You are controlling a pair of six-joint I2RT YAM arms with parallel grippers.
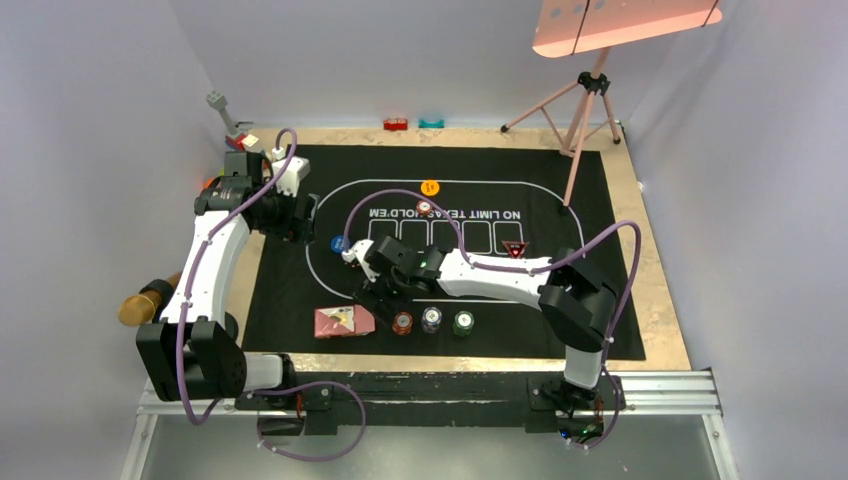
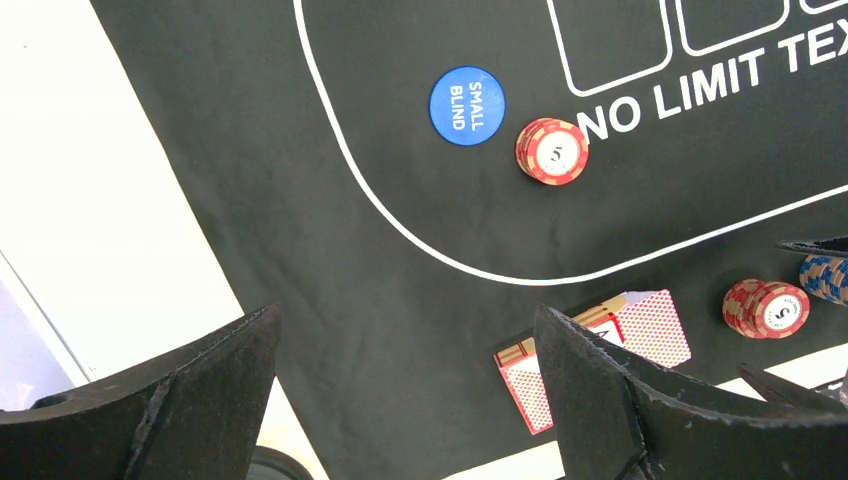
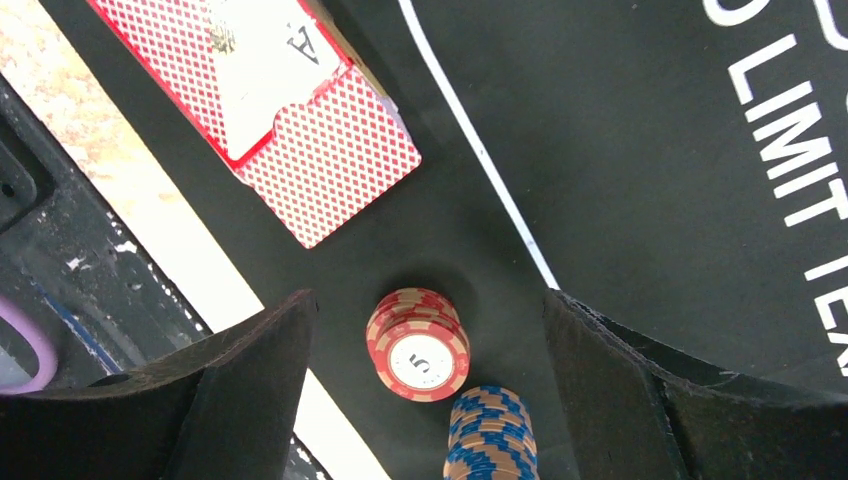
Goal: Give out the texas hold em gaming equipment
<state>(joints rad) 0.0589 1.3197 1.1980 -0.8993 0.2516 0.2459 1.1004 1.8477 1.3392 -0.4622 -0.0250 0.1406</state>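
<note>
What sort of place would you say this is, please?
Most likely a robotics lab cell staged as a poker table: plain walls close in a tabletop, a black Texas Hold'em mat carries chip stacks and cards, and a music stand sits on a tripod.

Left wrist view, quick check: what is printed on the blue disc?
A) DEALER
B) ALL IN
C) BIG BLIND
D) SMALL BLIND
D: the blue disc carries the white words SMALL BLIND. It lies on the mat next to a red chip stack.
</note>
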